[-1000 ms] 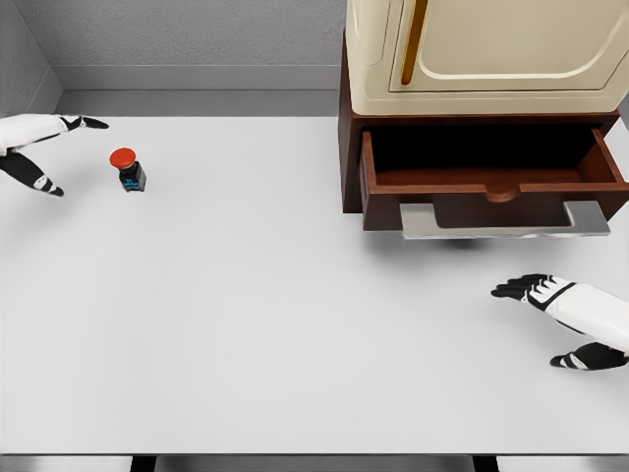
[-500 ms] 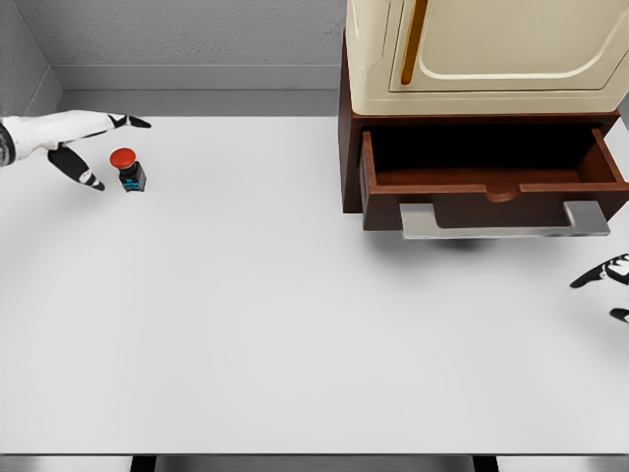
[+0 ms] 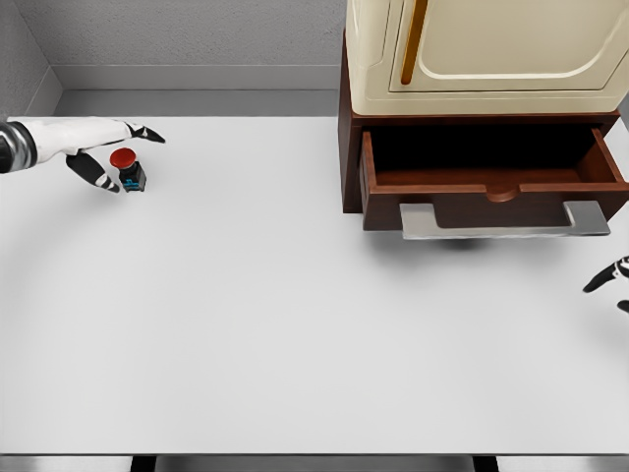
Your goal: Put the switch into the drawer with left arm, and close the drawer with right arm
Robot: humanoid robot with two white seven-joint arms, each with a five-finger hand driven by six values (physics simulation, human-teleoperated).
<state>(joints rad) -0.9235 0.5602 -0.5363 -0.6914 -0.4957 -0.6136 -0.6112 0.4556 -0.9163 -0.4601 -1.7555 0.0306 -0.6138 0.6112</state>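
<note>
The switch [image 3: 127, 167], a small dark block with a red round button on top, stands on the white table [image 3: 275, 324] at the far left. My left hand [image 3: 113, 152] reaches in from the left edge with fingers spread; the thumb lies just left of the switch and the forefinger stretches past behind it. Nothing is grasped. The brown wooden drawer [image 3: 491, 177] stands pulled out at the upper right, its inside showing nothing, a grey handle [image 3: 501, 224] across its front. Only the fingertips of my right hand [image 3: 611, 277] show at the right edge.
A cream cabinet [image 3: 482, 54] sits on top of the drawer's brown housing at the back right. A grey wall runs behind the table, and the table's front edge lies near the bottom of the view.
My left hand has moved right along the table's back until its fingers flank the switch. My right hand has pulled back to the right edge, mostly out of view.
</note>
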